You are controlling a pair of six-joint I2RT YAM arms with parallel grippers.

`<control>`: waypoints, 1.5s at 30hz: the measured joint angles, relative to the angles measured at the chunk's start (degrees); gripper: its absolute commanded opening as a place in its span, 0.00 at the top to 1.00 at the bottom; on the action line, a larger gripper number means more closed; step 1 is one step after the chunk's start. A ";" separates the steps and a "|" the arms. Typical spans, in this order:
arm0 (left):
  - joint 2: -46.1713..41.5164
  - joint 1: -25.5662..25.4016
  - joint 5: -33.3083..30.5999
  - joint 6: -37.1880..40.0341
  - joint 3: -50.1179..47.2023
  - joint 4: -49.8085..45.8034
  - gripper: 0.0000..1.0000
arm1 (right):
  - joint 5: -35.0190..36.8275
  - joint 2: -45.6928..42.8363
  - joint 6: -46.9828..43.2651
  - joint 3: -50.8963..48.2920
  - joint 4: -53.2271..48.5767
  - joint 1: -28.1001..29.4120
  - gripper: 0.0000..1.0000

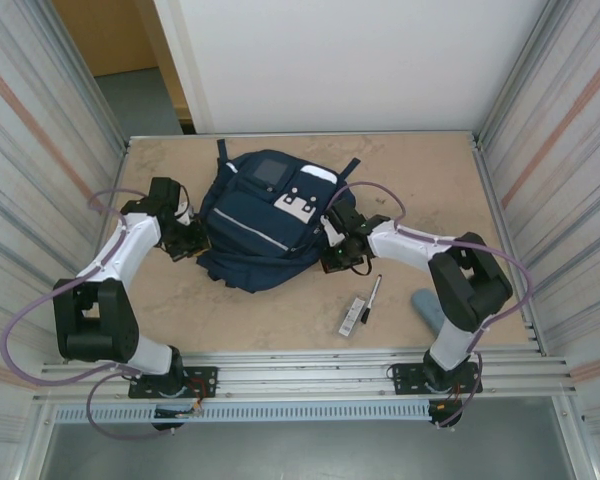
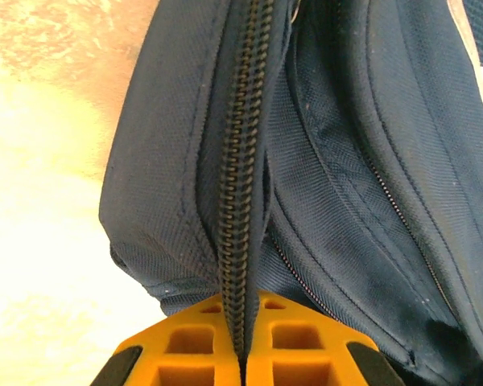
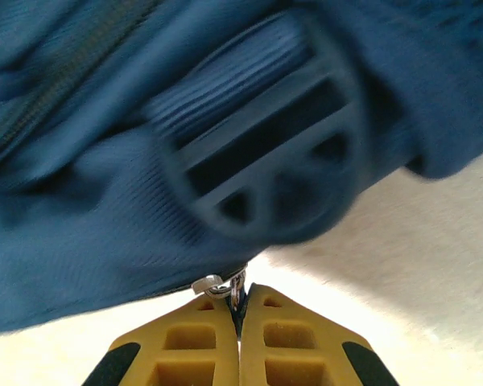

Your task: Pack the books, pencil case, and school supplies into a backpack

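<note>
Tan table (image 1: 280, 310) (mottled), ribbed metal walls (image 1: 30, 150) either side, white panel (image 1: 360, 60) behind.

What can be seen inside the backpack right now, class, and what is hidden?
Nothing inside shows: the backpack lies with its visible zipper shut, so fabric covers any contents. The pen, bar and pencil case lie outside on the table.

Pretty clearly a robotics lab test cell, not a home. Two arms (image 1: 130, 245) are bolted to an aluminium rail (image 1: 300, 366) on a tan table (image 1: 270, 315). Ribbed metal panels (image 1: 40, 150) wall it in: one out past the left gripper (image 1: 197, 244), another out past the right gripper (image 1: 332, 256), and a plain white board (image 1: 350, 60) beyond both. Purple cables (image 1: 368, 186) loop off the arms.
</note>
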 measured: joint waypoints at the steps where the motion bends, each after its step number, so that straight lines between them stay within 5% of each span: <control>1: 0.22 0.00 0.33 0.22 0.00 -0.15 1.00 | 0.87 0.70 -0.61 0.26 0.00 -0.22 0.95; 12: 0.81 -0.70 5.88 2.51 0.00 -1.22 1.00 | 4.94 1.68 -3.98 0.94 0.33 -5.44 0.83; 27: -4.31 -9.03 1.60 2.91 -4.46 -2.58 1.00 | 13.77 -3.85 -3.54 -3.43 0.26 -9.44 0.59; 32: -8.98 -11.19 1.14 2.64 -4.87 -6.05 0.61 | 15.50 -10.10 -2.43 -7.87 2.01 -9.84 0.51; 38: -16.26 -18.08 1.36 1.36 -5.25 -7.63 0.49 | 15.91 -18.25 -0.26 -10.91 5.27 -9.86 0.46; 45: -13.75 -27.08 -4.00 -1.95 -1.57 -8.76 0.41 | 16.06 -27.21 2.56 -12.83 8.46 -10.21 0.42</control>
